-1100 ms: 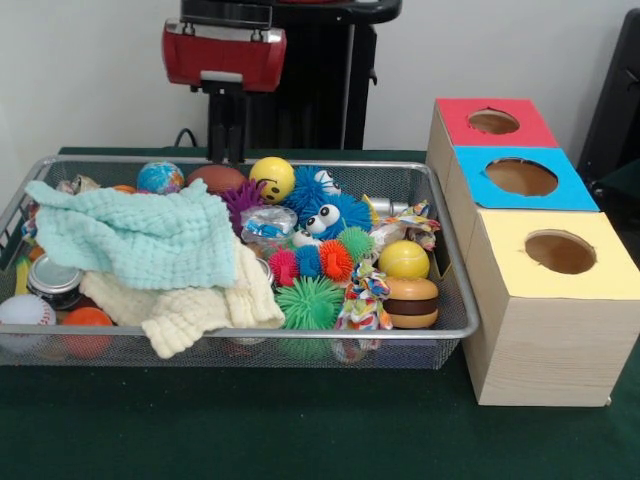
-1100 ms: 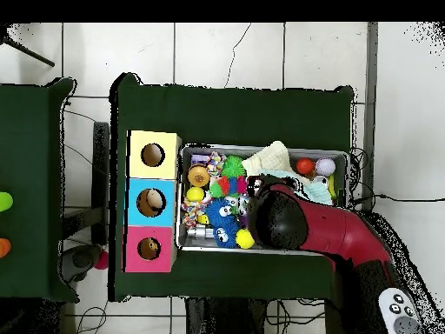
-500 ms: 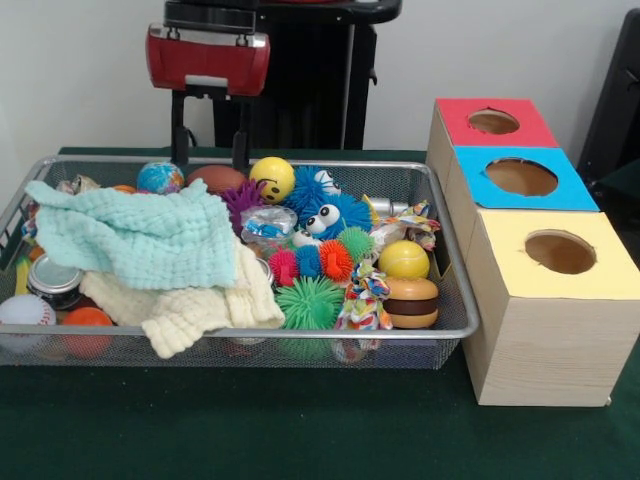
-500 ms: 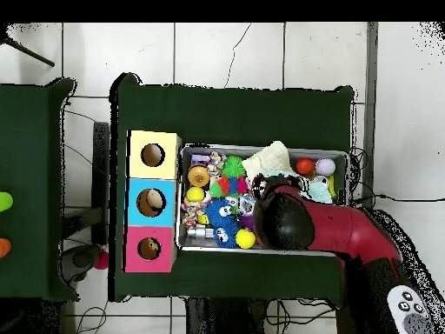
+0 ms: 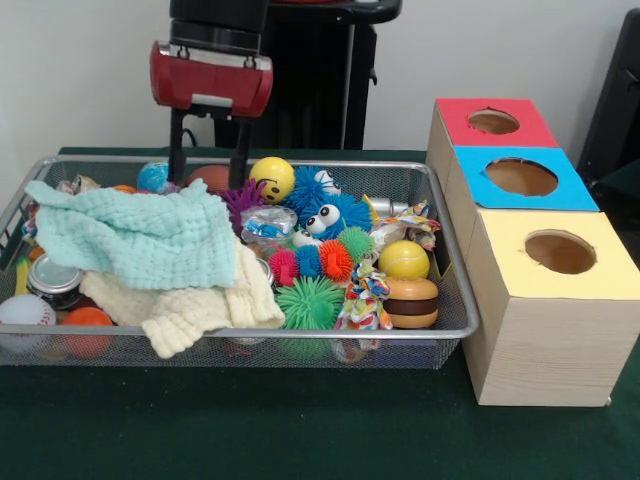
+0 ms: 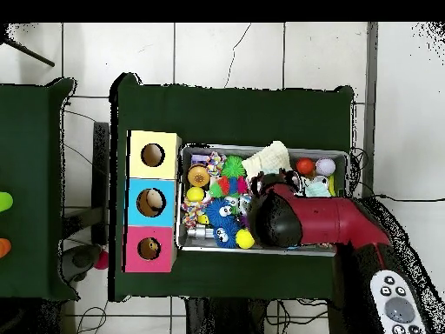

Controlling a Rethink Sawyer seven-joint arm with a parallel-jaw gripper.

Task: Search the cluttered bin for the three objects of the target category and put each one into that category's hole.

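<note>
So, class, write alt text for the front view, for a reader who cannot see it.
A red robot arm's open claw hangs over the far side of a wire bin crammed with balls, spiky toys and two cloths. To the bin's right stands a wooden box with three round holes, topped red, blue and yellow.

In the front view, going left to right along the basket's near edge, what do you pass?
White baseball → orange ball → cream cloth → green spiky ball → burger toy → yellow-topped box.
</note>
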